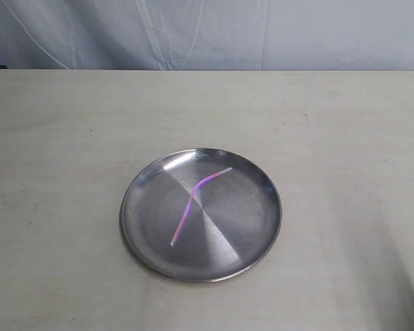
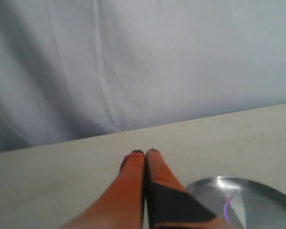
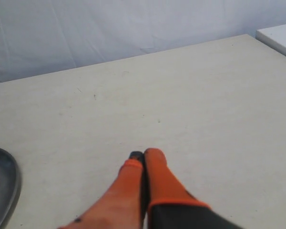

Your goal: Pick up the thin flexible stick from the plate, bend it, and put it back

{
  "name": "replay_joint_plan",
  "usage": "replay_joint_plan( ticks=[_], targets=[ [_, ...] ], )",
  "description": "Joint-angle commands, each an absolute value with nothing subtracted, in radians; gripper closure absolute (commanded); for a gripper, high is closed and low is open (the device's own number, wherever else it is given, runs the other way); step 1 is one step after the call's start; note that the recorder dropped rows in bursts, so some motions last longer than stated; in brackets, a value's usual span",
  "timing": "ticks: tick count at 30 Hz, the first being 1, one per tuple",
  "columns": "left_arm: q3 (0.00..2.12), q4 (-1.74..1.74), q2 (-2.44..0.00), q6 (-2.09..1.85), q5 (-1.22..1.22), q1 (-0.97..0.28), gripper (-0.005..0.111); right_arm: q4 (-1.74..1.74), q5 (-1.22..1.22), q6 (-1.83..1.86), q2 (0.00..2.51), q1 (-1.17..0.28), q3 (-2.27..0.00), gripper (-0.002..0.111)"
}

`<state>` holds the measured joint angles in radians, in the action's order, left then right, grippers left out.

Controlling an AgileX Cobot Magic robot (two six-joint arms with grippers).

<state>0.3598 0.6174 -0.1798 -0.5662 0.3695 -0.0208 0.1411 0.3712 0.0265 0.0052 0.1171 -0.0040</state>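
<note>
The steel plate (image 1: 152, 186) lies on the pale table, a little toward the front. Inside it rests the thin pink-to-purple stick (image 1: 193, 201), kinked about a third of the way from its far end. Neither gripper appears in the exterior view. In the left wrist view my left gripper (image 2: 144, 152) is shut with nothing between its orange fingers, and the plate (image 2: 257, 191) with a bit of the stick (image 2: 227, 206) shows beside it. My right gripper (image 3: 144, 154) is shut and empty too, over bare table, with the plate's rim (image 3: 12, 186) off to one side.
A pale cloth backdrop (image 1: 207, 34) hangs behind the table's far edge. A white flat object (image 3: 281, 38) sits at the table's corner in the right wrist view.
</note>
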Motion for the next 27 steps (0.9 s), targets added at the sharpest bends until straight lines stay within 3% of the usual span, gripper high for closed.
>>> replay_joint_plan(
  ticks=[1,14,27],
  targets=[
    [0.261,0.319,-0.045,-0.236,0.421,0.02,0.107,0.142,0.356,0.026,0.0,0.115,0.0,0.108],
    [0.0,0.253,0.0,-0.155,0.372,0.077,0.107,0.142,0.356,0.026,0.0,0.115,0.0,0.108],
    [0.0,0.179,0.0,-0.159,0.228,0.077,0.107,0.142,0.356,0.026,0.0,0.115,0.0,0.108]
  ],
)
